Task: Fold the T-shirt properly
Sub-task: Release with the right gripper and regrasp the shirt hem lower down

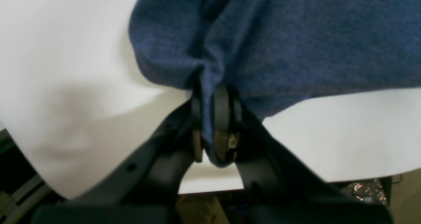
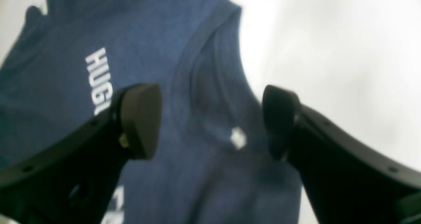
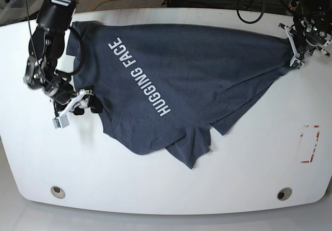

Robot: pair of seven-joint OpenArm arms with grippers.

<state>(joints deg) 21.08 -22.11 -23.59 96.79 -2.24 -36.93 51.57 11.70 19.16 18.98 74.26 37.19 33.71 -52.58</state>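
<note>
Left tool (image 1: pixel 210 132) pinches the T-shirt (image 3: pixel 181 80) hem at far right; right tool (image 2: pixel 210 122) gapes empty over the collar and should regrip squarely before pulling flat.

Both wrist views soft with blur. In the right wrist view, print on the T-shirt (image 2: pixel 184 95) cut short behind a finger (image 2: pixel 139 120) of the right hand (image 2: pixel 210 122), only "HUG" legible; small white patch at centre frame too blurred to identify. In the left wrist view, garment cropped by the top and right edges, pinched fold partly hidden between the left hand's (image 1: pixel 210 125) fingers. In the base view, bench (image 3: pixel 166 189) corners cropped at left and right; red marking (image 3: pixel 310 144) at lower right too small to read.
</note>
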